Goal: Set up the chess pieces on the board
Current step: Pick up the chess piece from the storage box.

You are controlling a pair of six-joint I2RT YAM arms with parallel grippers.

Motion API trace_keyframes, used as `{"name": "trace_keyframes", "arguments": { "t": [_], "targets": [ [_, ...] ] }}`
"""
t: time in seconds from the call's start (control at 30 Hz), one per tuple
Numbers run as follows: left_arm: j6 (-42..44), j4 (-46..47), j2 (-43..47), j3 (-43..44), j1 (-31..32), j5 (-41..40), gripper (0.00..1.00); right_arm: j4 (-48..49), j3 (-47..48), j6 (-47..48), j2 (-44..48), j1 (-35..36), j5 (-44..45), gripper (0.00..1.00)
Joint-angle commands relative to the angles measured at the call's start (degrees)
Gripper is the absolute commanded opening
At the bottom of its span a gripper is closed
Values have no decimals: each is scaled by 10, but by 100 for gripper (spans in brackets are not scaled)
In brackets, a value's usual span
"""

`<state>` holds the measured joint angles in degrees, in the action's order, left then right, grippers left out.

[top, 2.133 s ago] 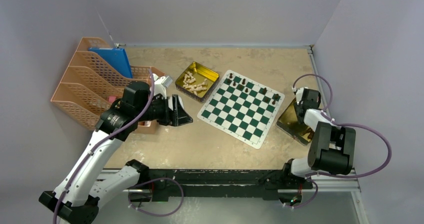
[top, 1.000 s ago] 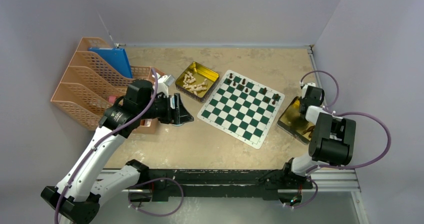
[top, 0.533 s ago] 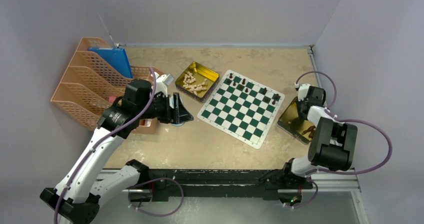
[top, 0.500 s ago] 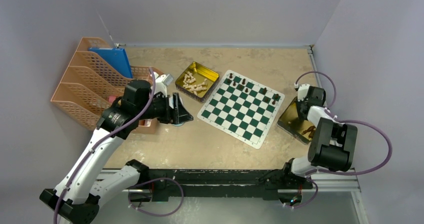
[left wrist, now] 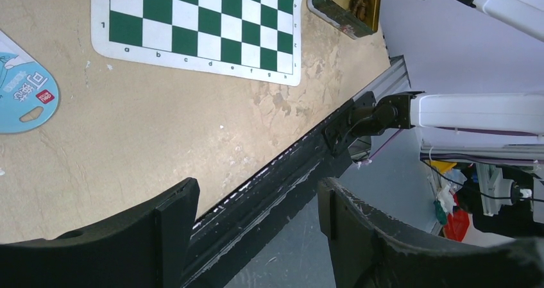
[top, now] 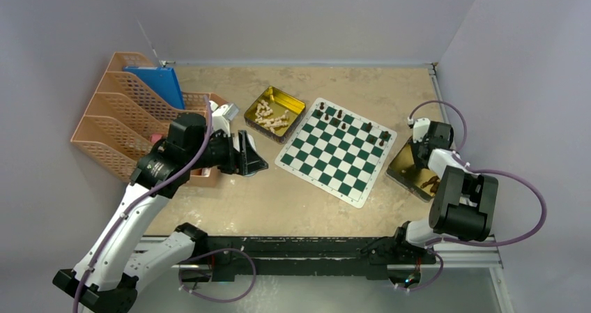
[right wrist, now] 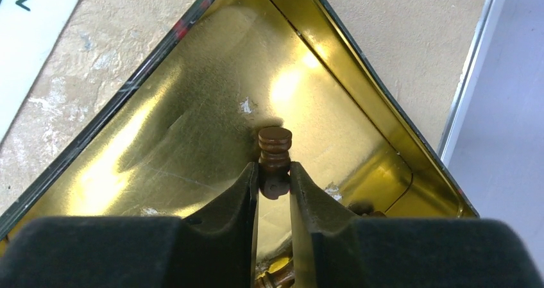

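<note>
Clamped in right gripper (right wrist: 274, 172) over gold tin (right wrist: 160, 140) — 1 dark brown chess piece (right wrist: 274, 148), axis along fingers (right wrist: 242, 195). Board (top: 336, 150) leftward; left gripper (left wrist: 256, 224) agape, empty.

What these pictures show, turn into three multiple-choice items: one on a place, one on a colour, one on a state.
1. The right gripper is: A) in the gold tin right of the board B) over the board C) held high
2. The pieces in the other tin are: A) red B) dark brown C) pale beige
3. The left gripper is: A) shut on a piece B) open, empty C) shut on a rim

1 A: its fingers sit inside the tin, clamped on a dark brown piece. 2 C: pale figures fill it. 3 B: nothing between its spread fingers.
</note>
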<state>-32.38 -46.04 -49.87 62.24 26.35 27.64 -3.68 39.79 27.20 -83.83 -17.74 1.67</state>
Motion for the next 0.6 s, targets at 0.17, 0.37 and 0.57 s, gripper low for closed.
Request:
{"name": "trace_keyframes", "arguments": {
  "t": [0.17,0.37,0.57],
  "targets": [
    [-2,-8,9,40,2,-8,68,-22,7,18,3,0,-38,9],
    [7,-12,30,41,2,-13,67,-71,49,12,34,0,-48,8],
    [38,-3,44,54,2,-28,67,-105,79,-15,73,0,-33,8]
  ]
}}
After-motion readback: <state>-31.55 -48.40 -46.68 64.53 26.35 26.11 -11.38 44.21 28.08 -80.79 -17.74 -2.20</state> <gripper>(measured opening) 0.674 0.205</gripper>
